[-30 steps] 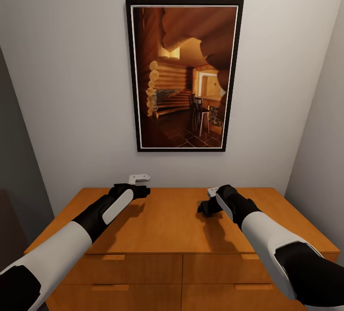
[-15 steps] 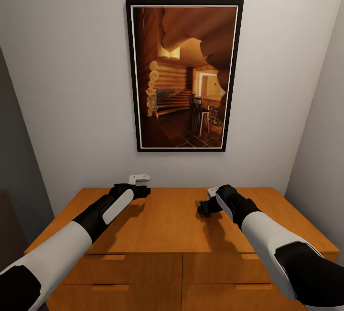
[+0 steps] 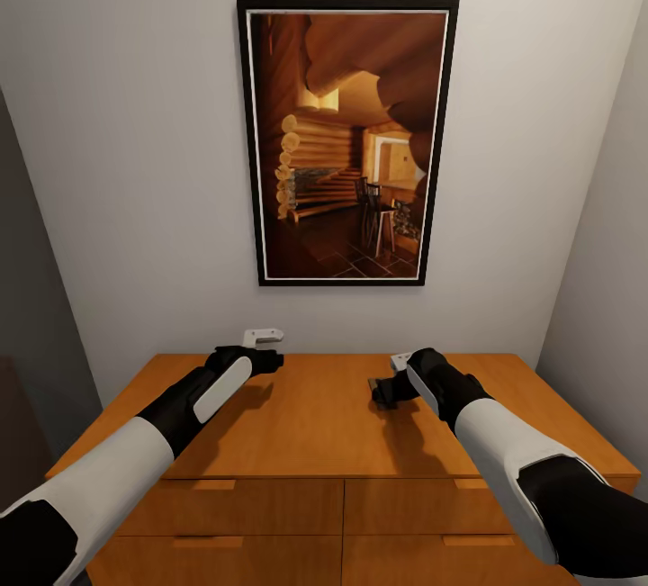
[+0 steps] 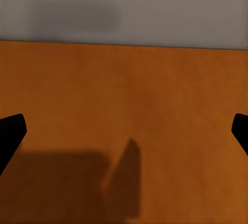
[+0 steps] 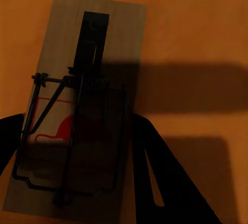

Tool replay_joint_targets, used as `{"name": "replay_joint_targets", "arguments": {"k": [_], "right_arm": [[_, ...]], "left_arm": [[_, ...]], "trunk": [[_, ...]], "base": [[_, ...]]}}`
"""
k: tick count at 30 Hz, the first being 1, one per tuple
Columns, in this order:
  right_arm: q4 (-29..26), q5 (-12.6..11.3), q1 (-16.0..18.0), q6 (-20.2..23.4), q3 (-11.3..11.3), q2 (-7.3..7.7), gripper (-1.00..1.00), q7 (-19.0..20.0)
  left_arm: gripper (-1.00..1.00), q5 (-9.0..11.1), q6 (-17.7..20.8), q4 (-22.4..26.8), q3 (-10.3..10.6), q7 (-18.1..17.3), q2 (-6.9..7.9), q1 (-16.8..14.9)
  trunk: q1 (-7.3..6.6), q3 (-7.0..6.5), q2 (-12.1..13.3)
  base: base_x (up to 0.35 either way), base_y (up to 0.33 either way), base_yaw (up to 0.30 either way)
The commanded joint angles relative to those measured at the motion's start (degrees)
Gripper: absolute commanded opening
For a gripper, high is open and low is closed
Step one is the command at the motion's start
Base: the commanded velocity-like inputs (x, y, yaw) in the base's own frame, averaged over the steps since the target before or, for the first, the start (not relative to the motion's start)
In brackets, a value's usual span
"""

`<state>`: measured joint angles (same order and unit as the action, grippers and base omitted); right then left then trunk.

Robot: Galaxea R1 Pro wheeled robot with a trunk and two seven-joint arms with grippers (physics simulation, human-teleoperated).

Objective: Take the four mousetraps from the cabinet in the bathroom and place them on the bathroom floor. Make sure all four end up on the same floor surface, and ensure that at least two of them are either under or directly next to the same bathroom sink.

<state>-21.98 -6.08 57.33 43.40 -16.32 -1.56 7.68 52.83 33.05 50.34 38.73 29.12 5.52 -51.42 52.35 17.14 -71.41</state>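
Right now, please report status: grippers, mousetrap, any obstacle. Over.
Left gripper open, holding nothing, over the cabinet top. Right gripper shut on one mousetrap. Drawers closed. No obstacle seen near either gripper.

the wide orange-brown wooden cabinet [image 3: 333, 415] has a smooth, soft-shiny top. the small flat tan wooden mousetrap [image 5: 77, 105] looks dull, with thin dark metal wire. the grey wall [image 3: 126, 163] looks flat and dull.
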Motion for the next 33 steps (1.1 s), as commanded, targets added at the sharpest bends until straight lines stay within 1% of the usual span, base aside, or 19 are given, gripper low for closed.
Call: {"name": "replay_joint_targets", "arguments": {"k": [1, 33], "right_arm": [[0.09, 0.01, 0.00, 0.19, -0.64, 0.06, -1.00, -0.30], [0.09, 0.19, -0.02, 0.10, -0.56, 0.06, -1.00, 0.04]], "left_arm": [[1.00, 0.60, -0.01, 0.11, 0.27, 0.58, 0.08, -0.07], [1.00, 0.61, -0.01, 0.11, 0.29, 0.58, 0.02, -0.08]], "trunk": [[0.01, 0.10, -0.04], [0.01, 0.10, -0.04]], "base": [[0.000, 0.000, 0.000], [0.000, 0.000, 0.000]]}}
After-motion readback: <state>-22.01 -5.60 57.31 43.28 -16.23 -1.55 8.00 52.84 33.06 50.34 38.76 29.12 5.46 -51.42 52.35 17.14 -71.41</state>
